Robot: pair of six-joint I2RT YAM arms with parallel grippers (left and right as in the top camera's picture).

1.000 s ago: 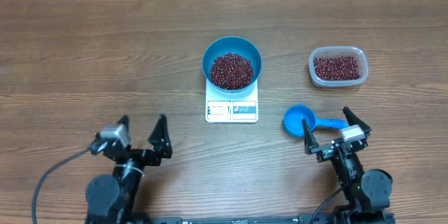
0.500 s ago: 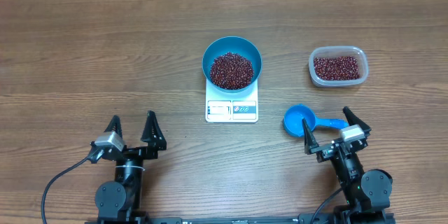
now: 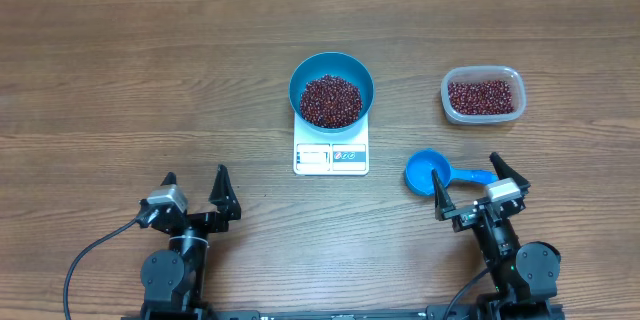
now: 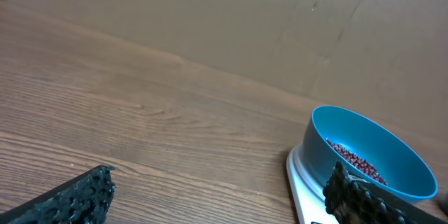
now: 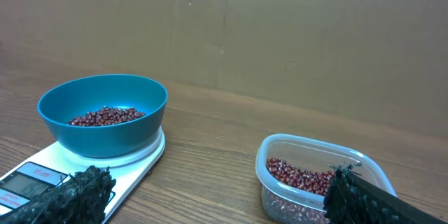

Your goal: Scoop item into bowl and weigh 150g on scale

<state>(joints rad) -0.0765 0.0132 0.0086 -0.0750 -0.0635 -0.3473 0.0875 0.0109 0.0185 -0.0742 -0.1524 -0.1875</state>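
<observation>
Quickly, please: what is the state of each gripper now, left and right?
The left gripper is open and holds nothing.
The right gripper is open and holds nothing.

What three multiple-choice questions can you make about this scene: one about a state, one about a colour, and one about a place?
1. How do the left gripper and the right gripper stand?
A. both shut
B. left open, right shut
C. both open, holding nothing

2. What colour is the scoop?
A. red
B. blue
C. white

3. Where does the bowl with the beans stand?
A. on the scale
B. beside the left gripper
C. inside the scoop

Answers:
1 C: the fingers of each gripper are spread wide, with nothing between them.
2 B: the scoop's cup and handle are bright blue.
3 A: the bowl rests on the white platform, and the display shows in front of it.
</observation>
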